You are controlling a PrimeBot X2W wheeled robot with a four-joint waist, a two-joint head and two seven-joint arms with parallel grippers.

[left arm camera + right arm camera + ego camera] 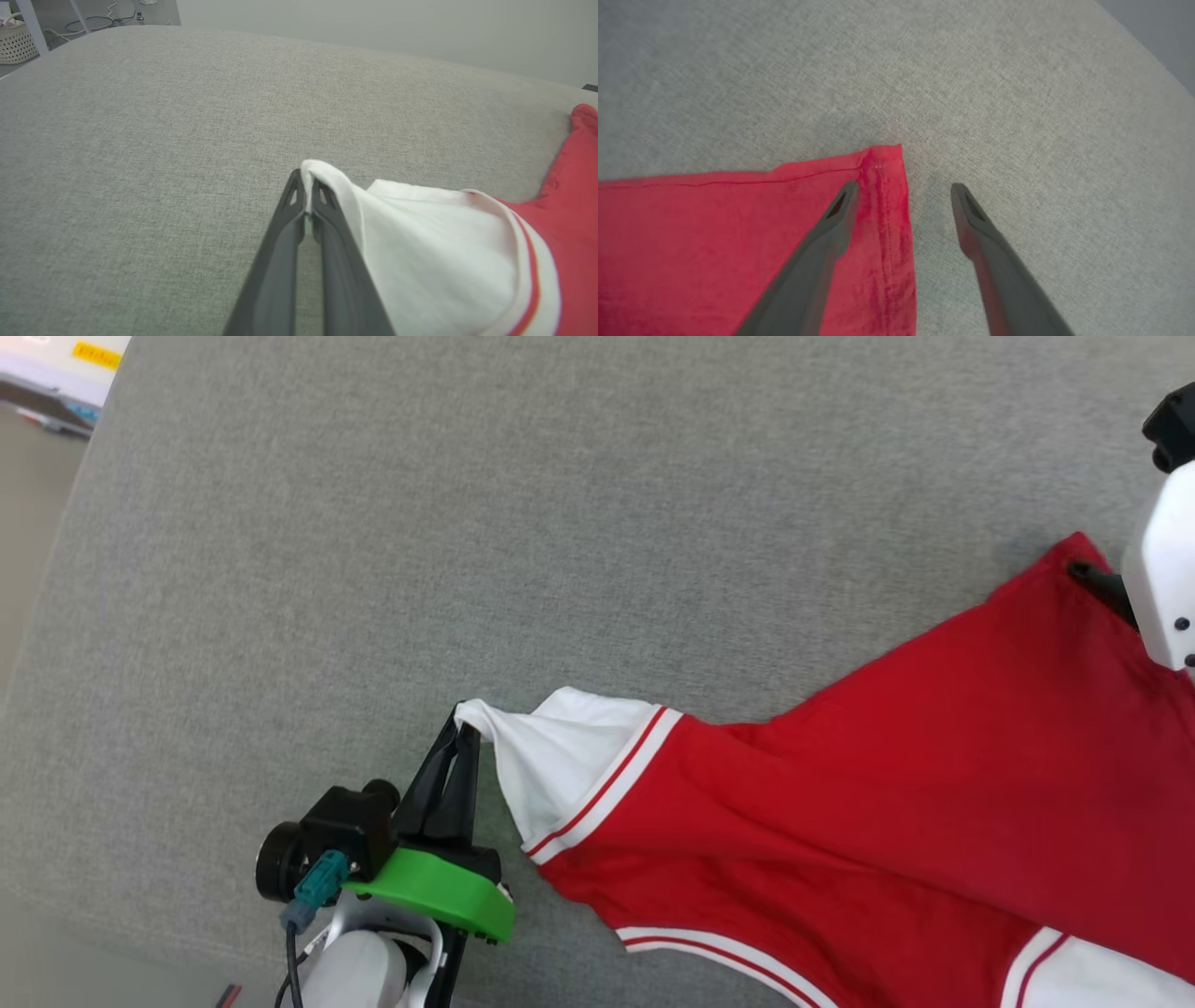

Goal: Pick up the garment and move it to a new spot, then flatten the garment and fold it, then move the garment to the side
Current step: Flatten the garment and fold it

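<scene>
Flattening stage, judged from the lie of the cloth. The left gripper (464, 723) has its two dark fingers pressed together on the tip of the white sleeve (551, 756), pinching a small fold of cloth right at the fingertips. From that pinch the garment (887, 784) fans away to this gripper's right across the grey fabric surface (467, 523). The red-and-white striped trim (597, 784) lies just past the pinched sleeve, and the red body beyond it. The right gripper (904, 186) stands with its fingers spread wide and grips nothing. In its wrist view one finger lies over the red cloth just inside the hem corner (882, 163). The other is over bare grey surface just beside the hem edge, so the corner sits between and slightly ahead of the tips. This second finger does not touch the cloth; whether the first one does cannot be told. The red panel between the two grippers shows soft diagonal creases near the sleeve, so the garment appears spread but not yet smooth, and folding is not begun. The next move probably calls for drawing the sleeve outward, away from the body and low over the surface. The grip at the cloth's very edge is slight and could slip under a hard pull. The right gripper would need to close on the hem corner, or press it down, to give counter-tension.
</scene>
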